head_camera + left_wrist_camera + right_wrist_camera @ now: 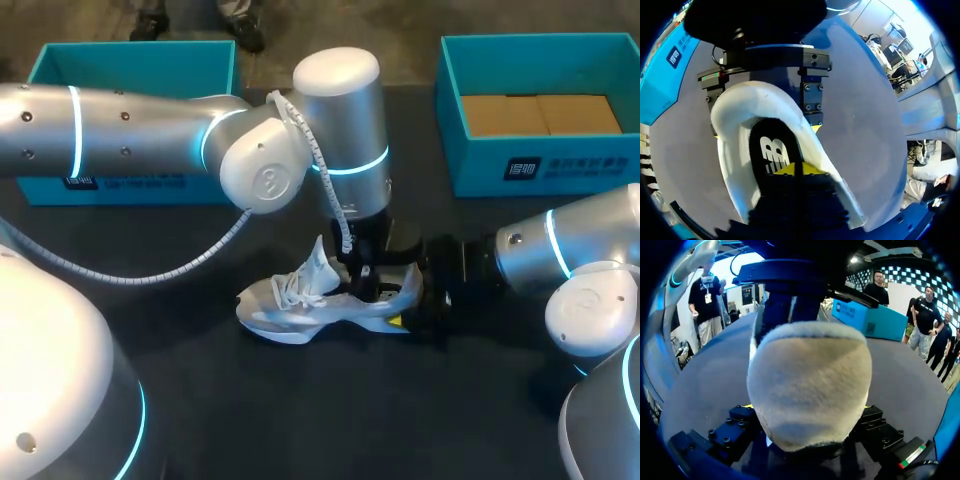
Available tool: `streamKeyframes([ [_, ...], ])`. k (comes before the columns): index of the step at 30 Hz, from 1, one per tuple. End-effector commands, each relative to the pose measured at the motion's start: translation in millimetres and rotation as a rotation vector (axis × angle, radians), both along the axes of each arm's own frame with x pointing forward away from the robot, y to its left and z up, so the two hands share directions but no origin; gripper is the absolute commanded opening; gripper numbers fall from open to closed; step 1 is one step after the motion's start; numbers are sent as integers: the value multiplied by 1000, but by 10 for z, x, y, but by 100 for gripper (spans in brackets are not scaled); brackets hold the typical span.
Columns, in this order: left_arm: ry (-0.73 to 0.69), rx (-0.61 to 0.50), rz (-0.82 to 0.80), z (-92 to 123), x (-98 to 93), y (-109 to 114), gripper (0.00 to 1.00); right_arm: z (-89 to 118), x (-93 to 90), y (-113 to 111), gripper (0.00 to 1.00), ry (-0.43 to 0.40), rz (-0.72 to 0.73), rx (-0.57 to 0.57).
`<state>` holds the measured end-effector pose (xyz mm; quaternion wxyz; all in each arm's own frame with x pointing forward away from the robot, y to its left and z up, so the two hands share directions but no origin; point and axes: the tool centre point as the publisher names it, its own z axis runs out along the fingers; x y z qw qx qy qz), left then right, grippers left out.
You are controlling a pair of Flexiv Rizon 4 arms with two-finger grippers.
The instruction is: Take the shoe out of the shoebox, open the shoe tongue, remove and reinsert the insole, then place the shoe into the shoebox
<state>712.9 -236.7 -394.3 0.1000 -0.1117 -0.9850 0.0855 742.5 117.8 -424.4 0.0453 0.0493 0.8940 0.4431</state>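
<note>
Only the left wrist view reveals the insole (773,150) inside the shoe (738,111).

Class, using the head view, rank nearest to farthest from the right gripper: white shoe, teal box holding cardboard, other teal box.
1. White shoe, in the right gripper.
2. Teal box holding cardboard, back right.
3. Other teal box, back left.

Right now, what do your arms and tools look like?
The left arm and right arm are silver-grey tubes with rounded white joint caps and glowing cyan rings. A white coiled cable runs along the left arm. The left tool and right tool are black, bolted blocks with yellow tips.
</note>
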Motion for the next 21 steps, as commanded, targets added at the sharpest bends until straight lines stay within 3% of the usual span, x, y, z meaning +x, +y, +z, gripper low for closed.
streamKeyframes([
  [1,10,1,-5,-41,-4,20,21,-32,28,13,0,0,-2,-4],
  [14,28,8,-55,-265,23,30,35,-32,28,13,0,0,-2,-4],
  [21,-65,2,-55,-376,13,33,29,-32,28,13,0,0,-2,-4],
])
